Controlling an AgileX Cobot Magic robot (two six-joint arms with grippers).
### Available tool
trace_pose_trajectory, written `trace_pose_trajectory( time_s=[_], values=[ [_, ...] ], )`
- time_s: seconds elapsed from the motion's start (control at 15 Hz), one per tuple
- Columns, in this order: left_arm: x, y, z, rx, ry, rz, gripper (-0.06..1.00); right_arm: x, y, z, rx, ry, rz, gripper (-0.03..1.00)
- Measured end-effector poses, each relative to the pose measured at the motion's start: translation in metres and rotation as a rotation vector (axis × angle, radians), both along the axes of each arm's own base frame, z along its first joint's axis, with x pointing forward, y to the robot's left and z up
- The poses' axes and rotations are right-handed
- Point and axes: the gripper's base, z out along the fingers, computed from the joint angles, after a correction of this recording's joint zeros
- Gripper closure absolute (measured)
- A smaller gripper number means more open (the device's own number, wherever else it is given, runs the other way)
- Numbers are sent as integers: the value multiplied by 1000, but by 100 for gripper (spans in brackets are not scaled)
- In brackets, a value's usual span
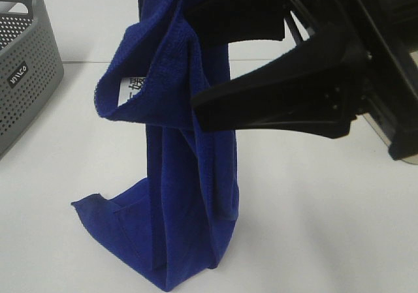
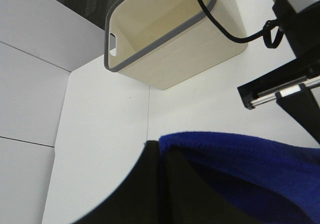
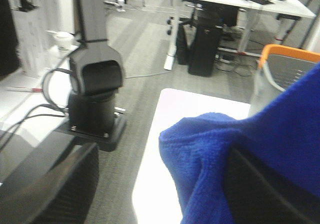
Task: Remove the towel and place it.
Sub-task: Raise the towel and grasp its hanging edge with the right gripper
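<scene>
A gray basket [image 1: 26, 77] with little holes stands at the left edge of the worktop [image 1: 326, 228]. I cannot see into it. The left wrist view shows a cream bin [image 2: 175, 39] with a gray rim. Only its plain walls and floor show inside. The right wrist view shows a pale bin with an orange rim [image 3: 290, 49], and the towel hides most of it.

The towel [image 1: 189, 195] hangs down in a long blue strip. Its low end lies folded on the worktop, apart from the gray basket. Its top goes up out of the high view. A white label [image 1: 130, 91] peeks out of a fold.

The right pincer [image 1: 191, 58] is spread wide, with one finger on each side of the upper fold. The towel lies over one finger. The left pincer [image 2: 161, 154] is pressed together. The towel sits right against it, so it seems to pinch the towel.
</scene>
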Motion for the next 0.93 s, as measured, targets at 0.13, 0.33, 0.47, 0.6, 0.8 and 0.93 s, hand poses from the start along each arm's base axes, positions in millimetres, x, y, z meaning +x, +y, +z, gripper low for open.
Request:
trace_pose_trajectory(
  time_s=[0.13,0.33,0.47,0.6,0.8,0.93],
  values=[
    [4,4,0,-1,1,19,94,-4,-1,0,-13,16,28,34],
    [8,8,0,-4,-3,39,94,-11,-4,7,-25,40,25,51],
    [9,8,1,-12,-12,42,94,-13,-6,8,-45,71,18,59],
    [10,8,1,-2,-24,50,94,-18,-8,9,-76,82,14,61],
    [10,9,2,-1,-29,53,94,-22,-10,13,-79,73,12,61],
    [11,8,4,-21,-49,58,94,-21,-10,12,-89,123,-11,54]
  ],
)
